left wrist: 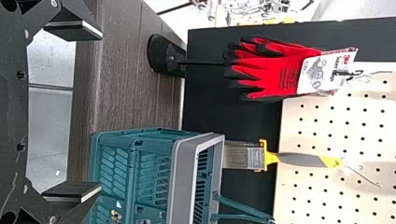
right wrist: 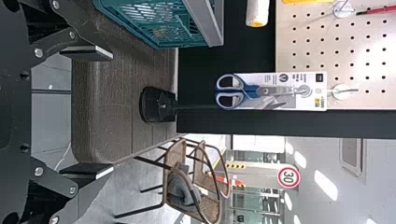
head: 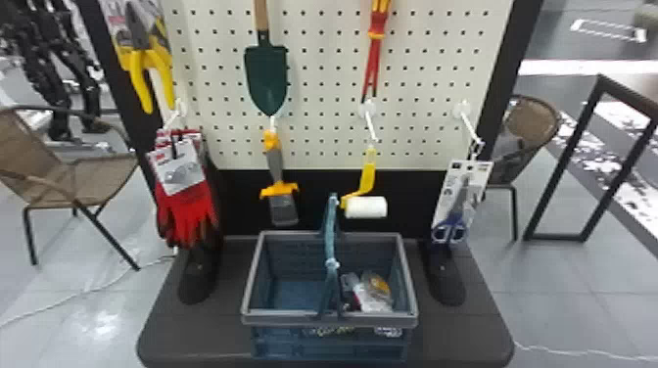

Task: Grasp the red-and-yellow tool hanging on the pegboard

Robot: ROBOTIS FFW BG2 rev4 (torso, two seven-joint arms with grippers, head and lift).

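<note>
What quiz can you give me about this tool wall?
1. True or false: the red-and-yellow tool hangs above the roller.
2. What hangs at the pegboard's far right? A hammer, B scissors, C saw.
3. What colour are the gloves?
Key: 1 true; 2 B; 3 red.

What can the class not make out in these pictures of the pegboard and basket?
The red-and-yellow tool: its upper end is cut off by the head view's top edge.
The trowel: its handle is cut off by the same edge.
The items in the basket: blurred in the head view and partly behind the basket's handle, so they cannot be named.
</note>
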